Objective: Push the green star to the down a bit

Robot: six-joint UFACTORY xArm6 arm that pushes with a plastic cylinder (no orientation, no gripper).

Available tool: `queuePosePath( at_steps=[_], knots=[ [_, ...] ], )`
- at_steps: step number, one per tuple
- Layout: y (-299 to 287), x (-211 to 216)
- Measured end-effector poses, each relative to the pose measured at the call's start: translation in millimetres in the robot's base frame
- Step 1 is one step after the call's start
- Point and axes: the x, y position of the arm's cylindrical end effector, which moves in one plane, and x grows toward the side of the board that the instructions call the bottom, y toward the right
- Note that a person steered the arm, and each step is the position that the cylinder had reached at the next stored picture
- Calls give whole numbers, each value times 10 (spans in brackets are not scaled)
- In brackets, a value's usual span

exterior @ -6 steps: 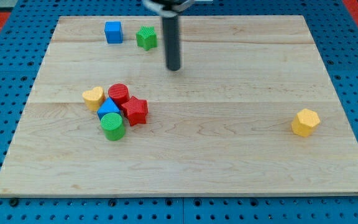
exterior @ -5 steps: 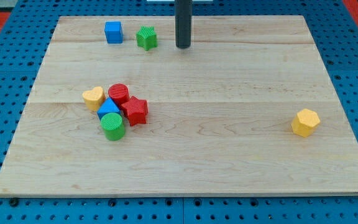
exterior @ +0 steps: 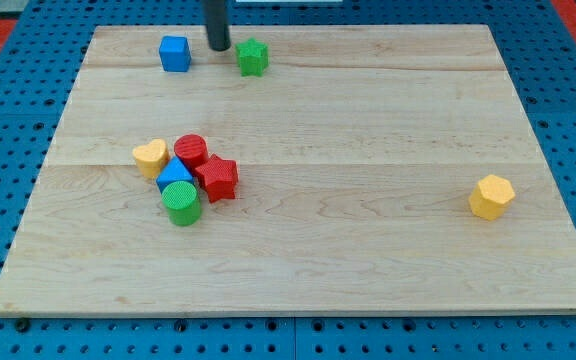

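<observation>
**Mia:** If you look at the far side of the tabletop (exterior: 388,250), can you find the green star (exterior: 252,57)?

**Ben:** Yes! It sits near the far edge, a bit left of the middle. My tip (exterior: 217,47) is just beside it on its left, between it and the blue cube (exterior: 175,53). I can't tell if the tip touches the star.

**Mia:** Are there any jaws to hold it with?

**Ben:** No. There are no jaws at all, only a straight dark rod. So nothing gets held. It can only push.

**Mia:** Will the star be hard to push?

**Ben:** I don't think so. It looks small, light and hard, so it should slide well on the smooth wood. But it has points, so it may spin if I hit one corner.

**Mia:** So where should the tip go?

**Ben:** I think behind the star, on its far side, right in the middle. Then a small push brings it nearer.

**Mia:** How many blocks are there?

**Ben:** Eight. Two green: the star and a green cylinder (exterior: 181,203). Two blue: the cube and a blue triangle (exterior: 173,176). Two red: a red cylinder (exterior: 191,150) and a red star (exterior: 217,178). Two yellow: a yellow heart (exterior: 150,156) and a yellow hexagon (exterior: 491,196), alone far on the right.
</observation>
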Motion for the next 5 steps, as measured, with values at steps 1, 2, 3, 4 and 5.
queuePosePath(
  at_steps=[1, 2, 3, 4, 5],
  knots=[
    [584, 367],
    [602, 949],
    [252, 772],
    [-151, 579],
    [-336, 456]
  ],
)
